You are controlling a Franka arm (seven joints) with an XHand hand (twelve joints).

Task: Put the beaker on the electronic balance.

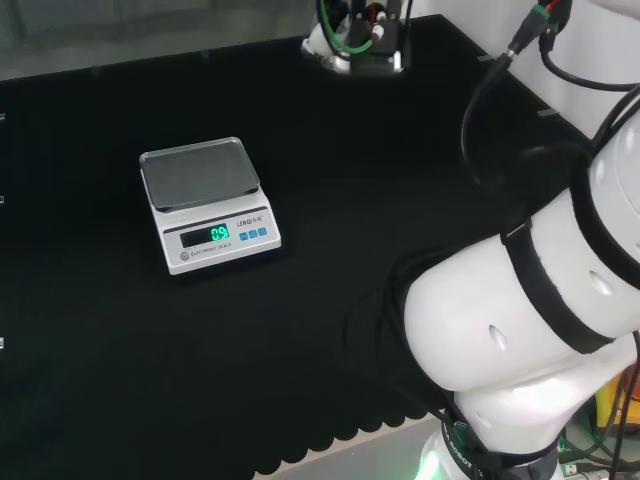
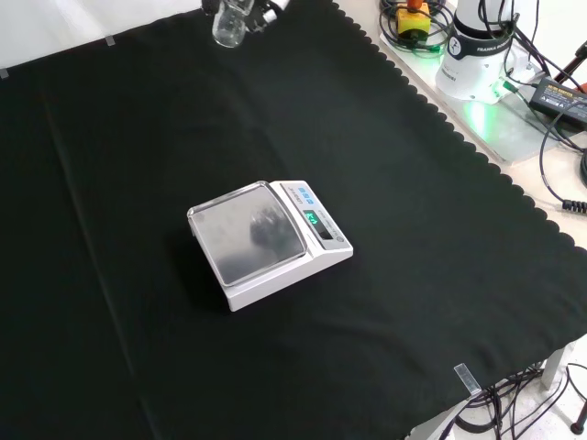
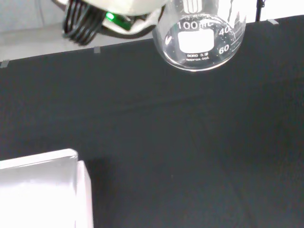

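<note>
i've got the beaker up in the air at the far edge of the bench, well away from the balance. can't tell what the hand is doing, shut on it or not, fingers are out of sight. risk as i judge it: clear glass slipping in transit, or landing on the pan rim and tipping. beaker has volume graduations and a white label patch; balance display is lit green

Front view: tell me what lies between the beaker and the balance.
Nothing but bare black cloth. The beaker hangs at the front view's top edge, and the electronic balance sits mid-cloth with its pan empty; the wrist view shows the same bare stretch.
</note>
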